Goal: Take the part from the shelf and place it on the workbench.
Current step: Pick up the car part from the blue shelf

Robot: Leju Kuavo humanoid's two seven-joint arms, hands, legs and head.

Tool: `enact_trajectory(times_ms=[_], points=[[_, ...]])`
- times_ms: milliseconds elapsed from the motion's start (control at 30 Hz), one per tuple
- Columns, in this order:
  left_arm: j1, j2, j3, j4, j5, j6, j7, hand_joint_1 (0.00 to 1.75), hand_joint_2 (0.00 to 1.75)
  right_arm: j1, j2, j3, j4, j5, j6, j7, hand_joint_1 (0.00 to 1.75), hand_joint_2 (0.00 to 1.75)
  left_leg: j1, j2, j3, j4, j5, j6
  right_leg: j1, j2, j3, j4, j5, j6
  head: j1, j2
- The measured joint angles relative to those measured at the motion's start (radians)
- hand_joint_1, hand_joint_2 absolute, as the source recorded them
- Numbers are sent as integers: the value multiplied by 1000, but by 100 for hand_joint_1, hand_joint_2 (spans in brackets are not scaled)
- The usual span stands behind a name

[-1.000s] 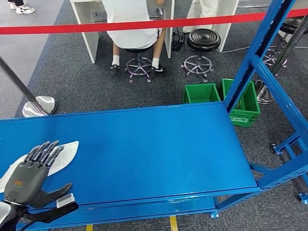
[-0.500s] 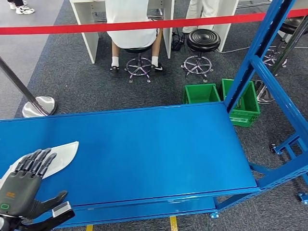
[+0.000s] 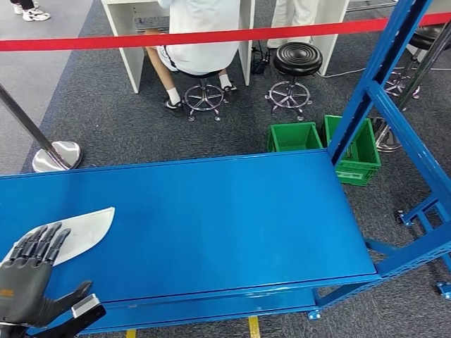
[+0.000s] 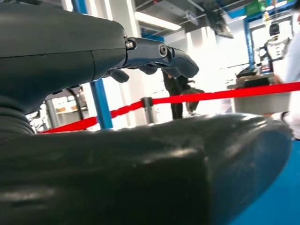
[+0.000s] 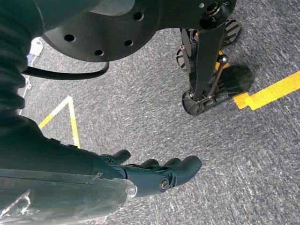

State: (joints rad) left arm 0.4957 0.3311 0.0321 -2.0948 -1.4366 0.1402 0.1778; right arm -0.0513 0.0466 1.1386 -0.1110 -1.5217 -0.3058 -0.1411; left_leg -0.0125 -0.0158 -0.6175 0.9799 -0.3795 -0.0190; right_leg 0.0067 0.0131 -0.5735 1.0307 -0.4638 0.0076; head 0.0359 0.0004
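A flat white part [image 3: 87,229], pointed like a blade, lies on the blue bench top [image 3: 223,211] near its left end. My left hand [image 3: 25,280] hovers just in front of the part with its fingers spread and nothing in it; its fingertips overlap the part's near edge. In the left wrist view the thick thumb [image 4: 176,173] and dark fingers [image 4: 159,52] stand apart with empty space between. My right hand [image 5: 155,174] hangs down over grey carpet, fingers stretched out and holding nothing.
A red barrier tape [image 3: 223,34] runs behind the bench. Beyond it a person [image 3: 199,32] sits at a white desk beside a black stool [image 3: 298,60]. Two green crates [image 3: 295,136] and a blue frame upright [image 3: 380,74] stand at the right; a stanchion base [image 3: 57,153] sits at the left.
My left hand has drawn back toward the lower left, uncovering most of the white part, which stays put. The seated person has shifted their legs.
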Motion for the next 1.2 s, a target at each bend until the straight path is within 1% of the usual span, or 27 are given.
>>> enact_trajectory(times_ms=[200,433,600,700,867,933,1033,1200], points=[[35,-45,48,-1,-3,18,2,0,0,0,4,-18,0,0,-14,0,0,175,0,0,2,0,-2,1,0,0,-2,0,-2,0,0,0],[46,-94,96,-2,-4,11,-20,0,0,0,7,-35,0,0,-21,4,0,175,0,0,3,0,-2,1,0,0,-1,0,-2,1,0,0],[46,-140,169,-1,21,7,-75,0,0,1,8,-37,0,0,-28,6,0,175,0,0,3,0,-2,1,0,0,-1,0,-2,1,0,0],[42,-176,221,0,31,-2,-121,0,0,1,8,-37,0,0,-30,6,0,175,0,0,3,0,-2,1,0,0,-1,0,-2,1,0,0],[5,-264,345,12,38,-21,-250,0,0,0,8,-37,0,0,-35,8,0,175,0,0,3,0,-3,0,0,0,-1,0,-2,1,0,0],[-13,-297,399,20,38,-27,-287,0,0,1,8,-37,0,0,-37,9,0,175,0,0,3,0,-3,0,0,0,-1,0,-2,1,0,0],[-29,-331,455,30,38,-29,-302,0,0,1,8,-37,0,0,-37,9,0,175,0,0,3,0,-3,0,0,0,-1,0,-3,1,0,0],[-44,-363,497,41,42,-33,-320,0,0,0,8,-37,0,0,-37,9,0,175,0,0,3,0,-3,0,0,0,-1,0,-3,1,0,0]])
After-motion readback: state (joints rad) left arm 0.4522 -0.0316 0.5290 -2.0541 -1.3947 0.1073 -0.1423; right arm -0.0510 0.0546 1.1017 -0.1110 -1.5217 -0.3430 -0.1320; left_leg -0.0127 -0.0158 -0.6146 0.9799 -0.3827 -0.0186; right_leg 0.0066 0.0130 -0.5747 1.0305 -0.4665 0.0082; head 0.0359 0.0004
